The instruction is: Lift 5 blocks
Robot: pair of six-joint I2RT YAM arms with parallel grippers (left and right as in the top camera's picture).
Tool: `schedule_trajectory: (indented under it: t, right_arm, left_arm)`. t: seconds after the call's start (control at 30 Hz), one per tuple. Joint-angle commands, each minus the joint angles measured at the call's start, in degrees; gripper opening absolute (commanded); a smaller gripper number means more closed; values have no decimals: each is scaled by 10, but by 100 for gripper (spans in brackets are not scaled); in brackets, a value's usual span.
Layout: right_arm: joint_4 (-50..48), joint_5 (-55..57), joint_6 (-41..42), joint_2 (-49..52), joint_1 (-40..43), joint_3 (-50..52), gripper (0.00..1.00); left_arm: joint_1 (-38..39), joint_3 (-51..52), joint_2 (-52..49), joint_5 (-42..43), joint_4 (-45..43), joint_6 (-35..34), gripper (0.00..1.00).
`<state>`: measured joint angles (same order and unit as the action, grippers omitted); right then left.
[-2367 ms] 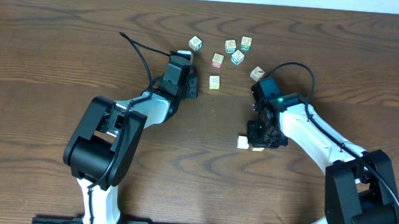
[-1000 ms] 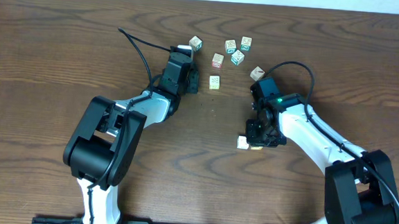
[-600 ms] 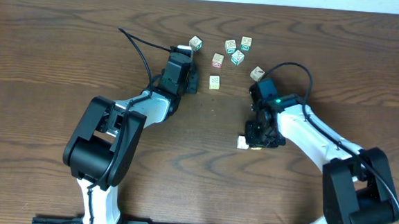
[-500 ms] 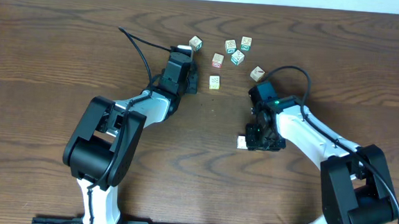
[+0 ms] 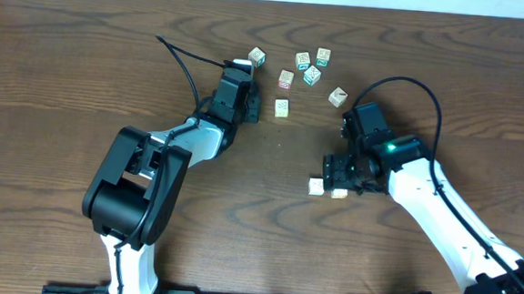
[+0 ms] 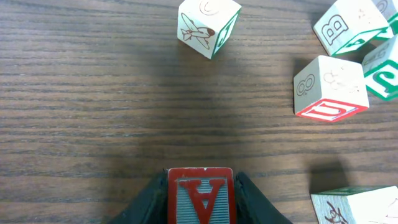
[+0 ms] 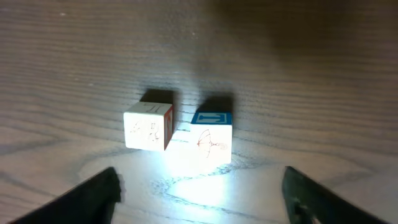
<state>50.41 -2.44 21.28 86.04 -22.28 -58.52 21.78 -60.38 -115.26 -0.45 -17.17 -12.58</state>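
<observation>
left jaws: pinching the red-letter block (image 6: pixel 199 198); its lower edge is cut off by the frame, and it is not made out from overhead.
right jaws: spread wide, tips blurred, over two blocks.
pale block (image 7: pixel 148 127): on the table (image 7: pixel 280 74), print washed out.
blue-topped block (image 7: pixel 211 135): just beside it, scribble unreadable.

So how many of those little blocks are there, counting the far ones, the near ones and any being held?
Far blocks: 7
Near blocks, by the right gripper: 2
Held block, in the left gripper: 1
Total: 10
</observation>
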Motion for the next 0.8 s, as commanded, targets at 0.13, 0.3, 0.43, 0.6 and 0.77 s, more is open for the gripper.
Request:
schedule_trajectory:
  t: [0.13,0.3,0.43,0.6,0.77]
  right_arm:
    - [-32,10,-61,22,81,-54,92]
    - [-41,-8,-98,88,130,-116,90]
    - [-35,-26,-124,158,133,-174,94]
    - [-34,-30,-137,243,128,-245,94]
    - [-28,-31,-176,311,128,-303,92]
  left_arm:
    - [8,3,39,49,82,5,19]
    - [38,3,96,47,150,5,13]
    - [71,3,125,27,210,-10,13]
    - [107,3,135,-7,288,-74,14]
    - [133,5,135,-7,352,-147,13]
